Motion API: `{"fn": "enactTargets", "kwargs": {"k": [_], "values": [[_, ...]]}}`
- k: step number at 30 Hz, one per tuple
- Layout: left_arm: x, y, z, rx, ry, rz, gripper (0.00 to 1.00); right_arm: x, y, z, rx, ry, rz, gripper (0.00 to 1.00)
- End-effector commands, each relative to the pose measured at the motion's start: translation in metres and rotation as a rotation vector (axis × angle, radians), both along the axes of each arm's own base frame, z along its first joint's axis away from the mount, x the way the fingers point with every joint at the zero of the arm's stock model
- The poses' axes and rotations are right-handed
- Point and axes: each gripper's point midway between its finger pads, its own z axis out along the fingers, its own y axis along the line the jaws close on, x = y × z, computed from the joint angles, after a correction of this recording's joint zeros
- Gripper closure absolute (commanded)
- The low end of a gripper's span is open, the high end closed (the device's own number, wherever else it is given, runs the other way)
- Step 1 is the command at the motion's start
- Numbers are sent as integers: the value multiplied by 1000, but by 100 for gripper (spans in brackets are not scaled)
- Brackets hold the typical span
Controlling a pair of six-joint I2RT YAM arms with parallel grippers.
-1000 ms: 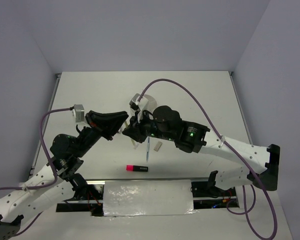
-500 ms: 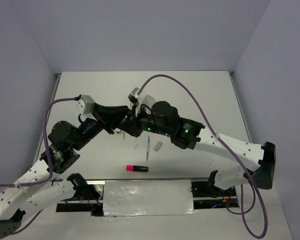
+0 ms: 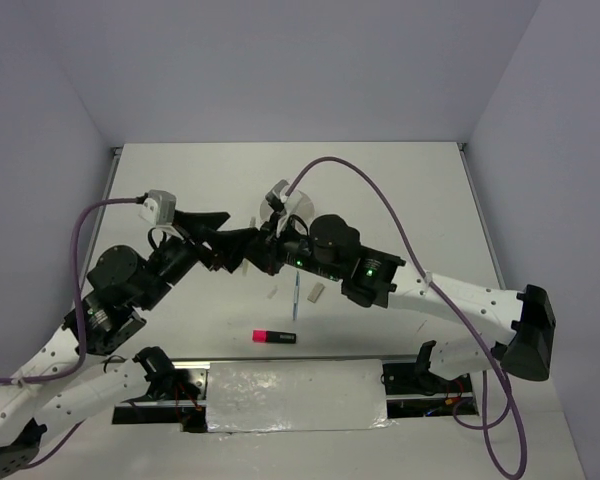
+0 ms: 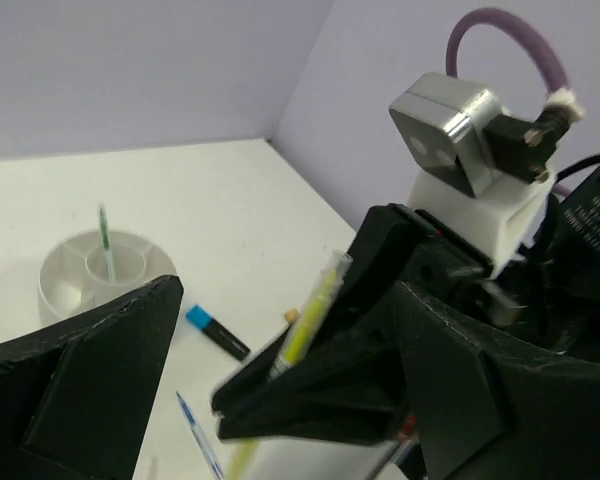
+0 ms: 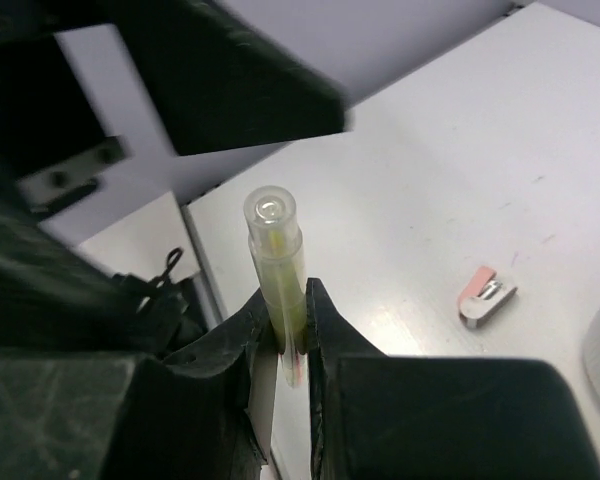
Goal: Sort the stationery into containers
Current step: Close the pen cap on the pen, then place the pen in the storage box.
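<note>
One translucent yellow stick (image 5: 273,228), clear-capped, in the right hand (image 5: 290,305)

A lab test cell: white table (image 3: 430,190) boxed by plain lilac walls (image 3: 280,60)

Top view: my right arm (image 3: 420,285) covers most of the cup (image 3: 304,204). Lower end of the yellow stick (image 5: 277,262) sticks out below my right tool (image 5: 288,305). On the counter (image 5: 460,170), a small pink-grey piece (image 5: 485,293) is too blurred to identify.
</note>
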Motion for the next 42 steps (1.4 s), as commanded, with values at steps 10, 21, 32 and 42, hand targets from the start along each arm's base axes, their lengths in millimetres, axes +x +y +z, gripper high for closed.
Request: {"fn": "enactTargets", "kwargs": {"k": [10, 21, 32, 42], "values": [[21, 94, 8, -46, 296, 531, 1, 93, -50, -25, 32, -41, -396, 100], [-13, 88, -97, 333, 385, 338, 1, 197, -103, -42, -41, -85, -643, 100], [-26, 79, -120, 350, 323, 220, 1, 244, -94, -57, -88, -96, -655, 95], [-26, 72, -124, 368, 327, 190, 1, 260, -82, -82, -131, -71, -643, 87]]}}
